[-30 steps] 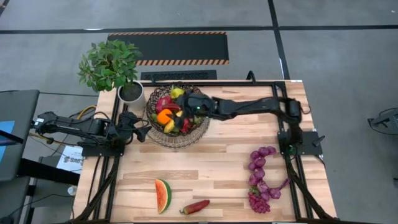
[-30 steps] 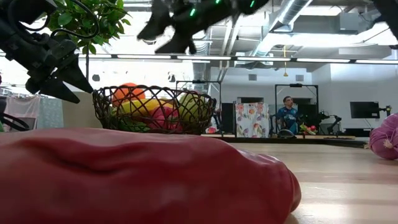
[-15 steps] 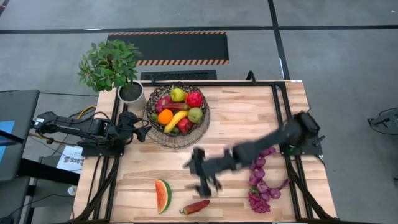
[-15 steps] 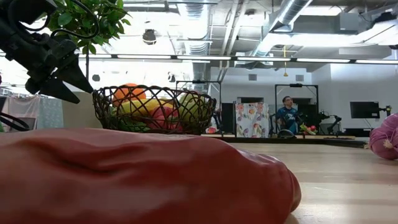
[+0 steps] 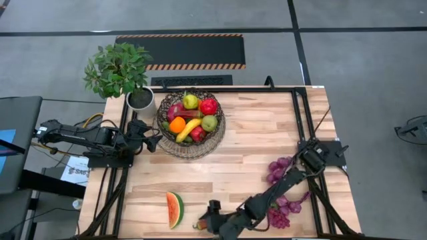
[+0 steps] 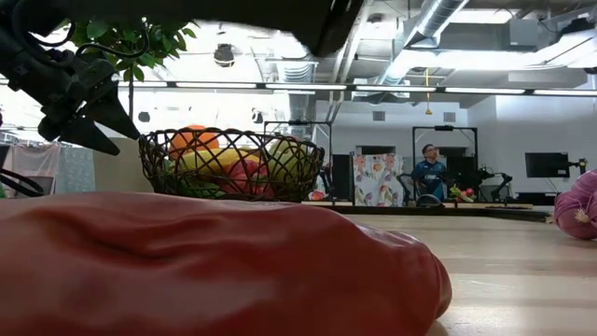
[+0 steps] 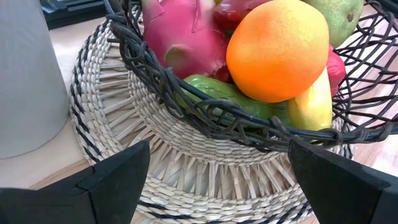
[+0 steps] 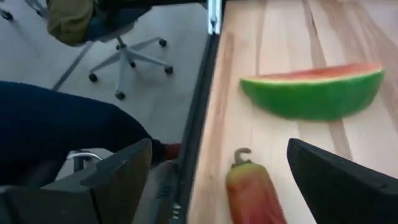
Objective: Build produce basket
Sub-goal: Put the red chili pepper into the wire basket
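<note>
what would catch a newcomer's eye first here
The basket, heaped with bright fruit, sits on a woven mat at the table's far left beside a potted plant. At the near edge the right gripper, fingers open, hovers over a red pepper next to the watermelon slice. Purple grapes lie at the right.

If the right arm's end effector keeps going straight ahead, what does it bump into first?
Probably the red pepper. It lies on the table straight ahead of the open right end effector, closer than the watermelon slice. Depth is hard to judge, so it might pass just above it.
</note>
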